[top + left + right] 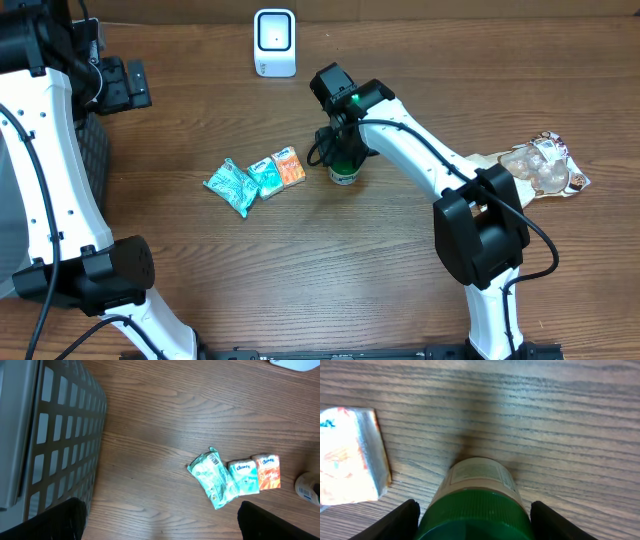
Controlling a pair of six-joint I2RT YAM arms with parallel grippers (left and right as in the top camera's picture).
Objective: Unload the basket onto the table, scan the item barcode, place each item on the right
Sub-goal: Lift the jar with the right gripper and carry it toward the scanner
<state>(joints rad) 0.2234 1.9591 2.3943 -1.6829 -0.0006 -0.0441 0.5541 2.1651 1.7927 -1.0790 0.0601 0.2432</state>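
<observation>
A white barcode scanner (274, 42) stands at the far edge of the table. A small bottle (344, 172) with a green cap and a pale label stands upright mid-table. My right gripper (345, 150) is lowered over it. In the right wrist view its two black fingers flank the green cap (475, 517), one close on each side, but I cannot tell whether they press on it. My left gripper (125, 85) hovers at the far left with its jaws wide apart and nothing between them (160, 512).
Left of the bottle lie a teal pouch (232, 186), a teal tissue pack (265, 176) and an orange tissue pack (290, 166). A clear snack bag (540, 165) lies at the right. A grey slotted basket (50, 435) stands by the left edge.
</observation>
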